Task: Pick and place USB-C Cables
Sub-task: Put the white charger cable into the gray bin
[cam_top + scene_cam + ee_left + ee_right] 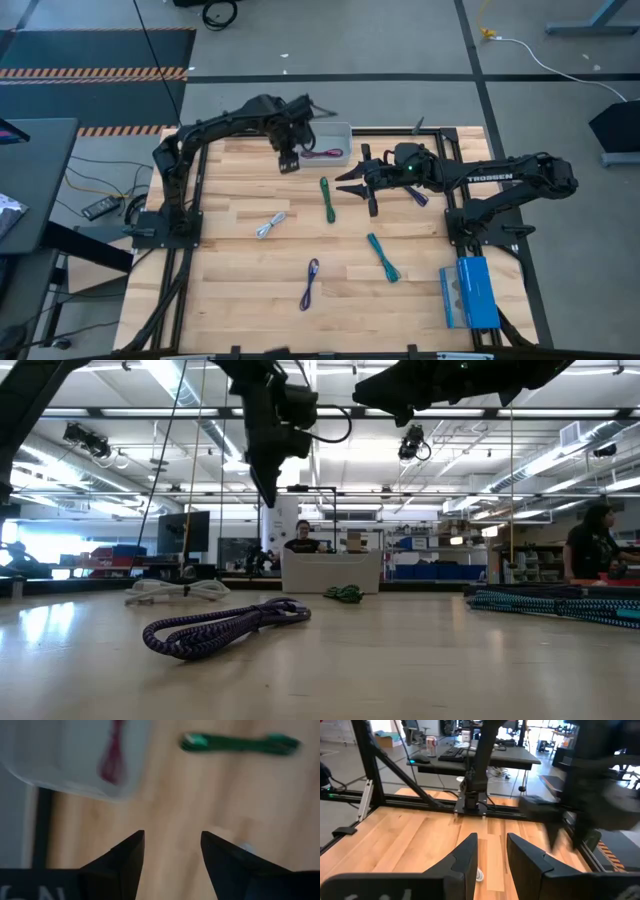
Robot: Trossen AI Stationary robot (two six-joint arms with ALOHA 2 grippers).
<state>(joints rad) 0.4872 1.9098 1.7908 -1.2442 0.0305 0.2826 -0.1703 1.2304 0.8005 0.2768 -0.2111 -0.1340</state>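
Left claw (289, 162) hangs open, empty, beside the bin (343, 131) holding a seemingly magenta cable (325, 154); right claw (356, 187) open.

Grey concrete floor (400, 40) around a light wooden tabletop (240, 290) on a black frame; hazard-striped black mat (95, 50) to one side; long white floor cable (560, 65) trailing from a yellow plug. Large open workshop hall with strip ceiling lights (185, 385); shelving with blue bins (440, 568); desk with keyboard (452, 752); seated person (302, 538) and standing person (595, 545) beyond the table.
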